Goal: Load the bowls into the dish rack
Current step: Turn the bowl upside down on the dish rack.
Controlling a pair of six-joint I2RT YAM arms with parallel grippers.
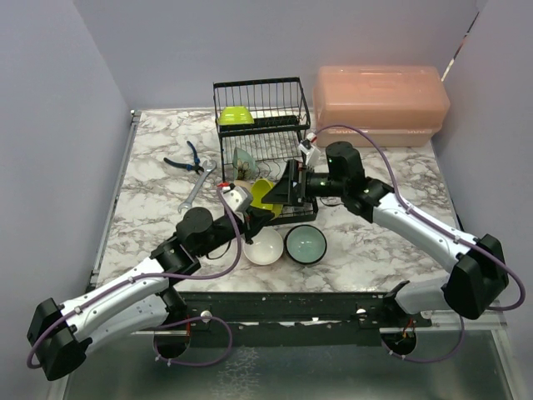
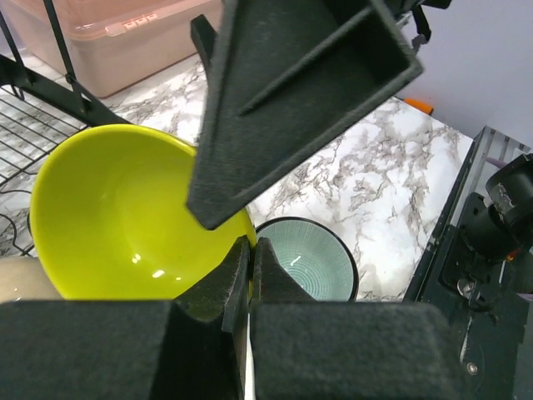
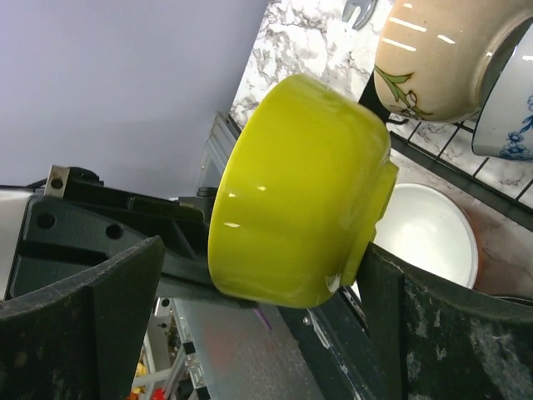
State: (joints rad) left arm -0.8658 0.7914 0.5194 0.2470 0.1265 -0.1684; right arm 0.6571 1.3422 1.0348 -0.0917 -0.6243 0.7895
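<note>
Marble-patterned worktop [image 1: 375, 208] fills the space between plain lilac walls. The black wire dish rack [image 1: 262, 92] stands at the back, with a pink lidded box [image 1: 379, 104] just beside it.

The left claw [image 2: 250, 254] is clenched on the rim of a yellow-green bowl [image 3: 300, 192]. It holds the bowl tipped on its side, just in front of the rack's lower tier. The right claw [image 1: 289, 187] is spread wide and grips nothing. Its 2 fingers [image 3: 83, 308] straddle that bowl, 1 clear of its wall and the other close by its foot.

A second yellow-green bowl [image 1: 236, 115] sits on the upper shelf. A beige-patterned bowl [image 3: 441, 58] and a blue-patterned bowl [image 3: 510, 108] stand in the lower tier. A white bowl [image 1: 265, 247] and a teal bowl [image 1: 306, 243] rest side by side on the worktop near the front edge. Blue-handled pliers [image 1: 187, 158] and a wrench [image 1: 197, 190] lie left of the rack.
</note>
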